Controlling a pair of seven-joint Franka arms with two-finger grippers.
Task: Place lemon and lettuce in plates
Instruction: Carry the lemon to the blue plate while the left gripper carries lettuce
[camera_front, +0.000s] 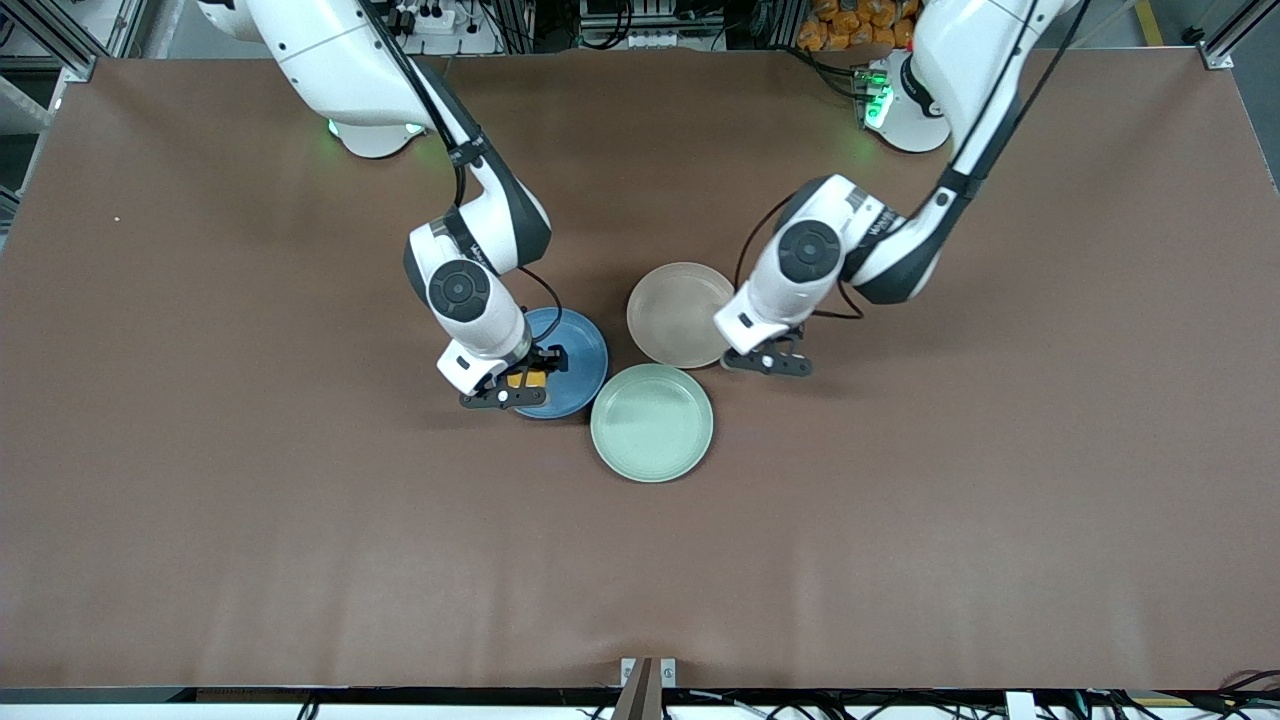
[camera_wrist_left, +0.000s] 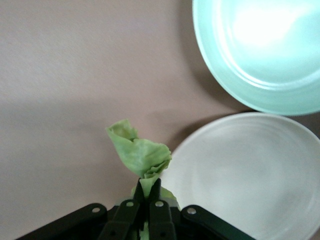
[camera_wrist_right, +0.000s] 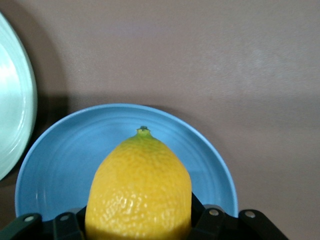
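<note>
My right gripper (camera_front: 512, 388) is shut on the yellow lemon (camera_wrist_right: 140, 190), whose nubby tip points away from the hand. It hangs over the rim of the blue plate (camera_front: 580, 352), on the side toward the right arm's end of the table. My left gripper (camera_wrist_left: 149, 187) is shut on a crumpled light green lettuce leaf (camera_wrist_left: 139, 156). It hovers over bare table just beside the rim of the pale beige plate (camera_wrist_left: 250, 175), toward the left arm's end. In the front view the left hand (camera_front: 770, 360) hides the lettuce.
A pale mint-green plate (camera_front: 651, 422) sits nearer the front camera, touching or almost touching the blue and beige plates (camera_front: 672, 310). All three cluster mid-table. Brown tabletop (camera_front: 300, 520) stretches out around them.
</note>
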